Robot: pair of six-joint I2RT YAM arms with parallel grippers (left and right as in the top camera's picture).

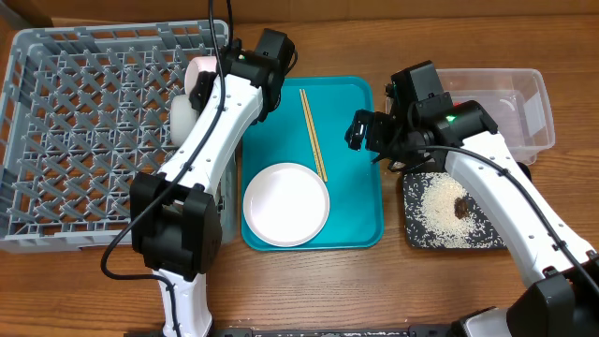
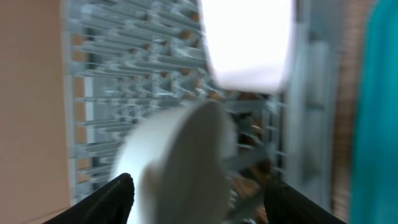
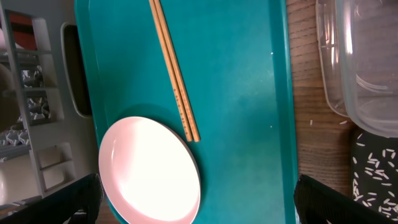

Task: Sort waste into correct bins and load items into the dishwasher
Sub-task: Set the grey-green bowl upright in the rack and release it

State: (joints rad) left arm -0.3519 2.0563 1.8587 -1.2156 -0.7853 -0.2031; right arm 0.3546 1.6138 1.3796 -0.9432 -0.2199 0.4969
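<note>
A white bowl (image 1: 181,117) sits in the grey dish rack (image 1: 84,122), close to its right wall. Just beyond it is a second pale dish (image 1: 197,70), too blurred in the wrist view to tell whether it is a cup or a bowl. The left claw (image 2: 199,186) hangs over that corner of the rack with its fingers (image 2: 115,199) spread wide. The bowl shows in the gap between them, and I cannot tell whether either finger touches it. Beside the rack is a teal tray (image 1: 351,122), where the round plate (image 1: 285,203) lies flat at the near end. The pair of chopsticks (image 1: 313,134) lie side by side along the tray, their near tips right at the plate's rim. The right claw (image 1: 360,131) hovers over the tray's right edge, jaws wide apart and holding nothing. To the right of the tray, on the wooden bench (image 1: 421,290), the black tray (image 1: 412,239) holds a spread of rice grains (image 1: 440,211) with a small brown scrap (image 1: 461,206) among them. The clear tub (image 1: 510,103) stands just behind it. A few stray grains lie on the bench between the teal tray and the tub.
</note>
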